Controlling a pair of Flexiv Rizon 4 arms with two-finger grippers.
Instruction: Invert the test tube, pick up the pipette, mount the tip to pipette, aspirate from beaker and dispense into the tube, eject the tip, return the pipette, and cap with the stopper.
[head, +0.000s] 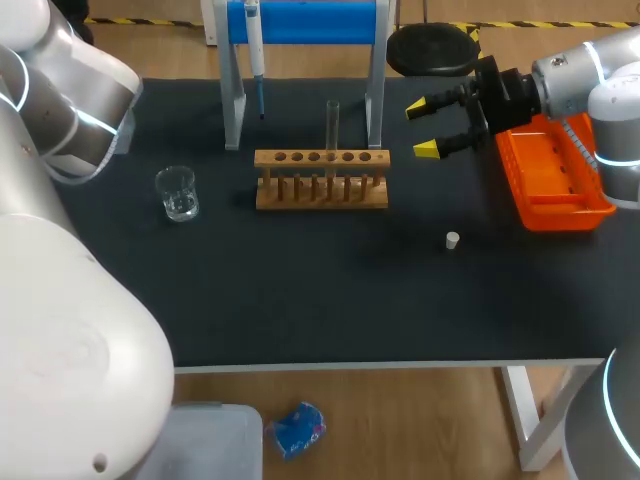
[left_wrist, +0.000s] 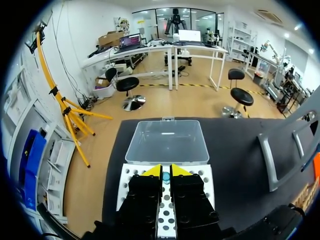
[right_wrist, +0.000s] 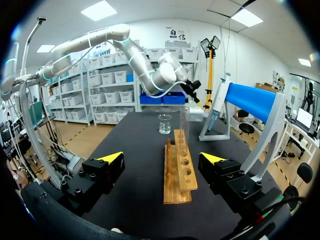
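Test tube (head: 332, 125) stands upright in a middle hole of the wooden rack (head: 320, 180), at the middle of the surface (head: 330, 290) toward its far edge.

At the far left, the left end effector (left_wrist: 166, 170) hangs over a white perforated tip rack (left_wrist: 127, 180), with a clear plastic box (left_wrist: 166, 142) just ahead of it. Its fingers are drawn together to a narrow slit. A small bluish spot shows in that slit, and I cannot tell whether it is gripped.

A glass beaker (head: 177, 193) stands left of the wooden rack, well apart from it. The pipette (head: 256, 50) hangs on the blue stand (head: 300, 20) at the far edge, behind the rack.

A small white stopper (head: 452, 239) lies alone on the surface, right of the rack and nearer the front edge.

The right end effector (head: 424, 128) hovers just right of the rack, pointing toward the tube, fingers spread wide and holding nothing. An orange tray (head: 550, 180) sits at the right edge beneath that arm.
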